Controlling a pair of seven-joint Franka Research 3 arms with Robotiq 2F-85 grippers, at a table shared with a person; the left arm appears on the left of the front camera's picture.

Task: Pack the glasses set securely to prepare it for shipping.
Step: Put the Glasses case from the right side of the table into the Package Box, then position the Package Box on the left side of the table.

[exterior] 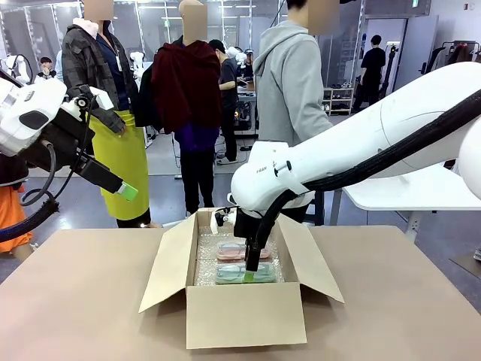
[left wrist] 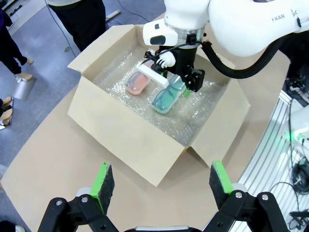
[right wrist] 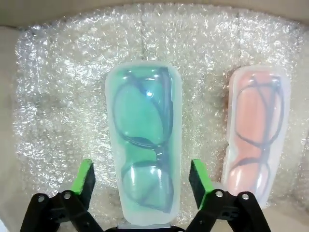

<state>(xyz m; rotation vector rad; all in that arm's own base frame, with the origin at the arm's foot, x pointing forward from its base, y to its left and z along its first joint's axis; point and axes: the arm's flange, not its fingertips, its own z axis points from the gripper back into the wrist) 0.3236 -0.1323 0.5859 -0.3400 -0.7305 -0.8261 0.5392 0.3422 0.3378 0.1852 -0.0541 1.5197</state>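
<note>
Nearest in the front view stands the cardboard box (exterior: 244, 316), flaps open, on the brown table (exterior: 90, 301). Its floor is lined with bubble wrap (exterior: 204, 263). On the wrap lie the mint green case (exterior: 233, 274) at the near side and the pale pink case (exterior: 231, 250) just behind it. The right gripper (exterior: 252, 269) reaches down into the box at the mint green case's middle. The left gripper (exterior: 124, 189) hangs raised, well apart, over the table's left edge. A person (exterior: 289, 83) in a grey hoodie stands at the far side. In the left wrist view, the left gripper's fingers are spread wide with nothing between them, above bare table beside the box. Both cases lie inside under the right arm. In the right wrist view, the right gripper's green pads stand either side of the mint green case with a gap at each, gripping nothing. Spectacles show through both clear tops, and a strip of wrap separates the cases.
</note>
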